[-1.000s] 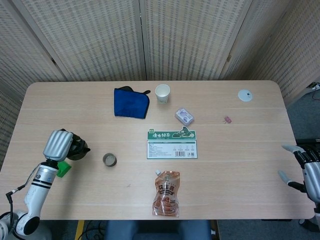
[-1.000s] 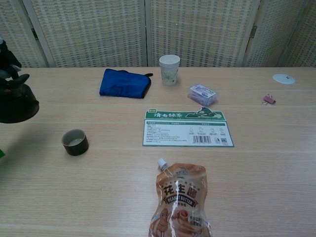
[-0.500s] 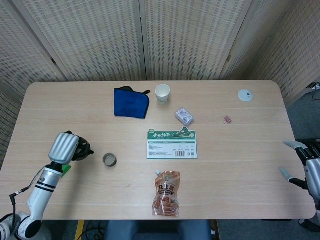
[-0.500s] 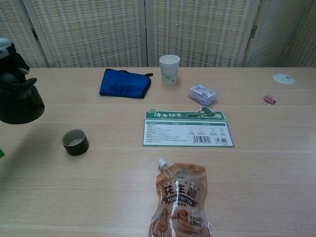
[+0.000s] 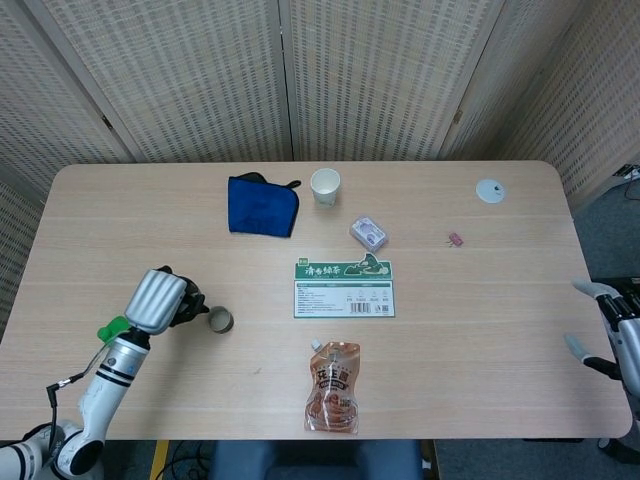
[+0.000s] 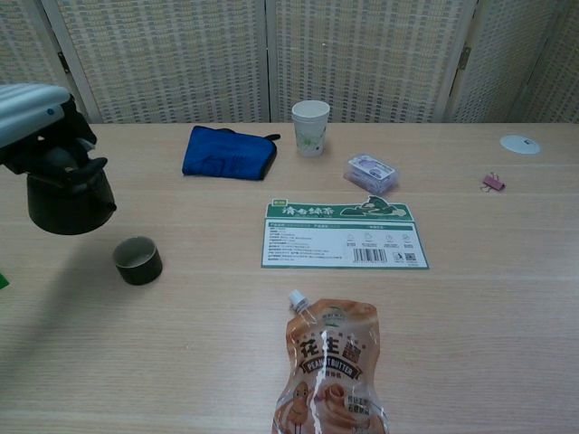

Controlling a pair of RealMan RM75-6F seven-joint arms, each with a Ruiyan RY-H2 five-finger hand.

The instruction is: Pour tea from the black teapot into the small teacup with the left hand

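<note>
While our left hand (image 5: 157, 298) grips the black teapot (image 6: 69, 201) from the side, the pot hangs clear of the table (image 5: 470, 290), just left of the small teacup (image 6: 137, 259) and a little above it. In the chest view the teapot looks close to upright, its dark body under the hand's pale shell; we cannot make out which way its spout points. The cup stands upright on the wood near the table's left front, apart from the pot. Our right hand (image 5: 612, 335) hovers at the table's far right edge, fingers spread and holding nothing. A blue cloth (image 5: 261, 205) and a paper cup (image 5: 325, 186) lie toward the back, a green card (image 5: 344, 288) at centre, and a peanut butter pouch (image 5: 333, 387) near the front edge.
</note>
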